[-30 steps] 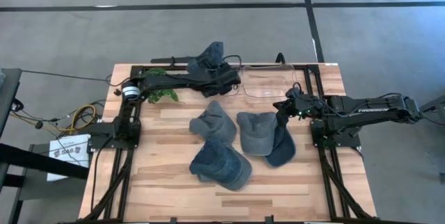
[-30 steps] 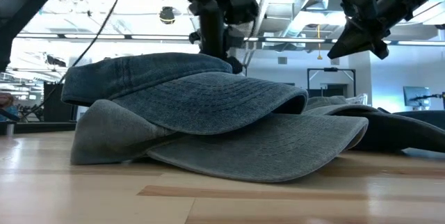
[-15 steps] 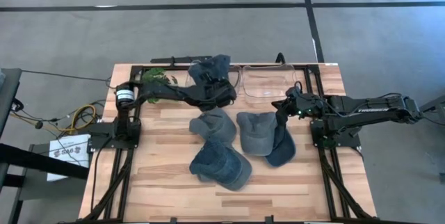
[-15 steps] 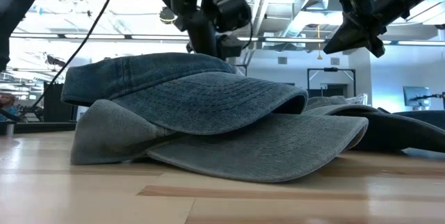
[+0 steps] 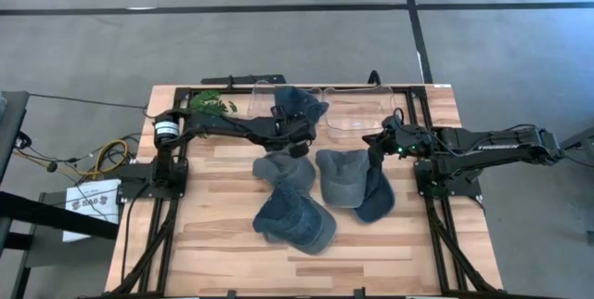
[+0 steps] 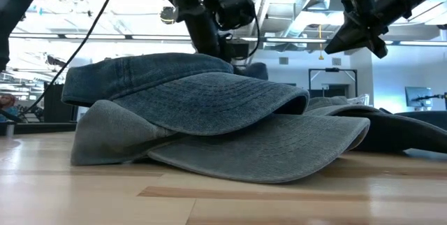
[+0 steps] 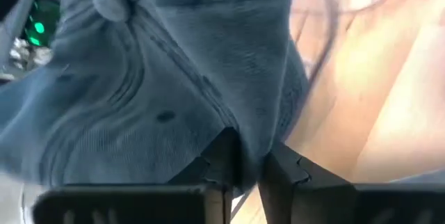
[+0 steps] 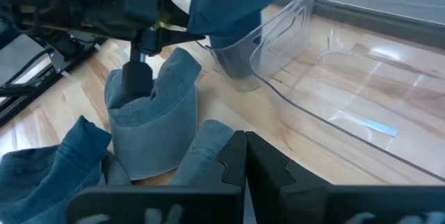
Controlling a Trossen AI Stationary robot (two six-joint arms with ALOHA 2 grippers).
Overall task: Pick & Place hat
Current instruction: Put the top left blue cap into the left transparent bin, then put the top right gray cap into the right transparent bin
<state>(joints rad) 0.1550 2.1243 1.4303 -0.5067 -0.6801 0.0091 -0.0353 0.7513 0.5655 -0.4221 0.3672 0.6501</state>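
Note:
My left gripper [image 5: 293, 128] is starting to open on a blue denim hat [image 5: 301, 106], which it holds up at the table's far side, at the left wall of a clear plastic bin [image 5: 360, 111]. The hat also shows in the right wrist view [image 8: 229, 5]. Several other denim hats [image 5: 297, 220] lie in a loose pile on the middle of the table, overlapping one another. My right gripper [image 5: 374, 148] is shut and empty. It hovers above the pile's right side, over a grey hat [image 5: 342, 176]. My left gripper pinches a fold of the hat's crown cloth [image 7: 247, 147] between its two fingers [image 7: 222, 165]. The hat is lifted clear of the table, and its top button [image 7: 104, 3] faces the wrist camera. It bulges out beyond the fingertips.
A green leafy sprig [image 5: 212, 104] lies at the far left near the left arm's base. A second clear bin [image 5: 264, 85] stands at the far edge, left of the first. Bare wood lies along the near edge [image 5: 297, 266].
My left gripper has carried the blue hat from the far edge nearer and lower, to the clear bin's left wall. It has turned on the way and is starting to open on the hat. My right arm has kept still.

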